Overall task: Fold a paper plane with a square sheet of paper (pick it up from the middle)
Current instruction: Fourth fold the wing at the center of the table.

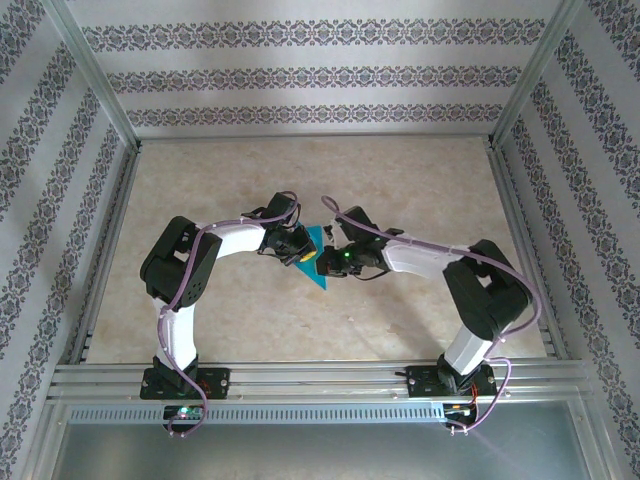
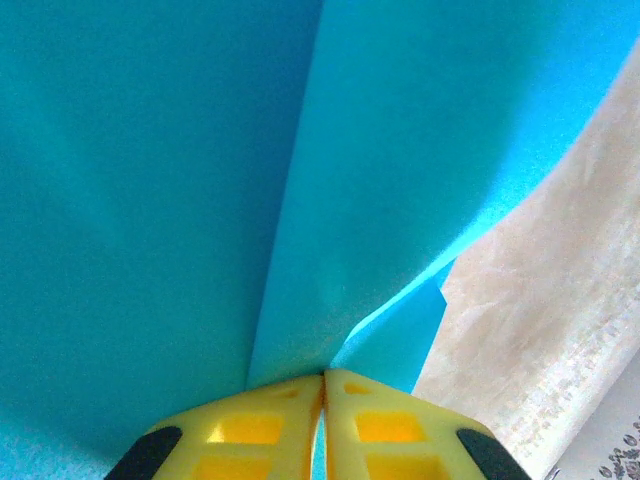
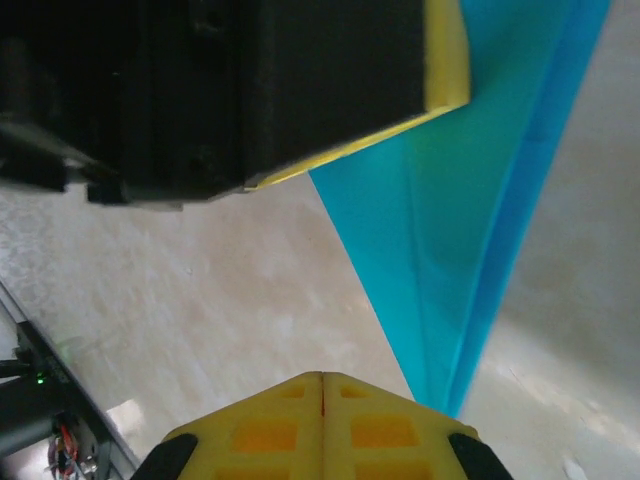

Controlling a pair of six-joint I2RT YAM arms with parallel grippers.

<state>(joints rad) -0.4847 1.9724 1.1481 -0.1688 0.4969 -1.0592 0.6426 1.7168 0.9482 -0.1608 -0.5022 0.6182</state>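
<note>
Left wrist view shows the left gripper (image 2: 322, 380) part open at the teal paper plane (image 2: 300, 200), mid-frame in the top view, and the right gripper (image 3: 322, 380) shut on nothing beside it, so a bump could crumple or tear it.

Bright, even daylight; wrist views softly blurred.

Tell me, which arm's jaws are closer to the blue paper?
Left. The left jaws are part open at the teal paper; the right jaws are shut, empty, just beside its pointed tip.
</note>
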